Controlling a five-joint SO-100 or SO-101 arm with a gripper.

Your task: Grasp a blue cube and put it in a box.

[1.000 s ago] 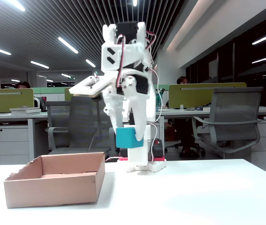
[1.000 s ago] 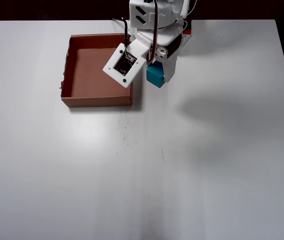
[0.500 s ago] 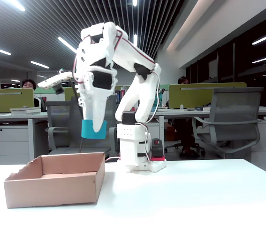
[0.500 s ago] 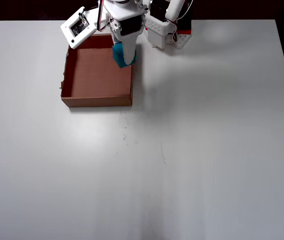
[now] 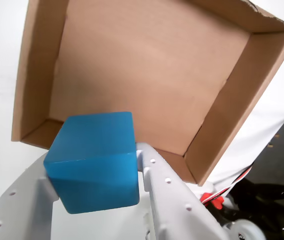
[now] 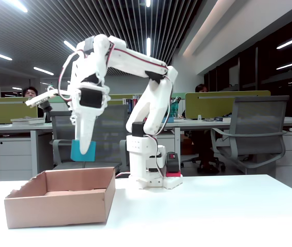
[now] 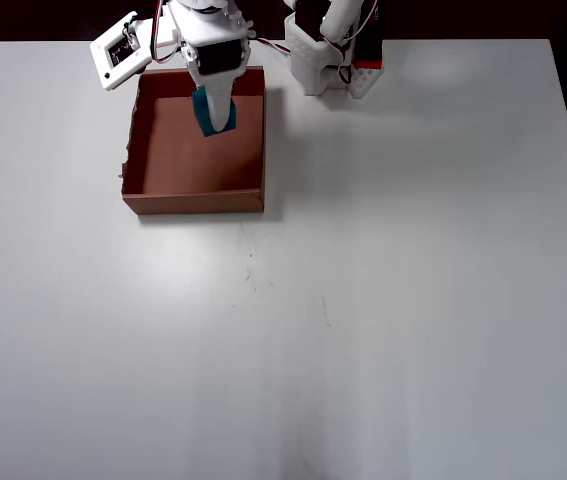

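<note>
Height above the box (image 6: pixel 58 200) shows only in the fixed view; my pincer (image 5: pixel 94 200) pinches the blue cube (image 5: pixel 94 167), box floor at 12 o'clock.

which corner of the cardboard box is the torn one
In the overhead view, the torn corner of the box is the lower left one, farthest from the arm's base. Its edge is ragged; the other three are clean.

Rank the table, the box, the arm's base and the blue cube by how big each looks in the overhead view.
1. The table, by far the largest.
2. The box.
3. The arm's base.
4. The blue cube, smallest; it is held above the box, nearer the camera, yet looks smallest anyway.
</note>
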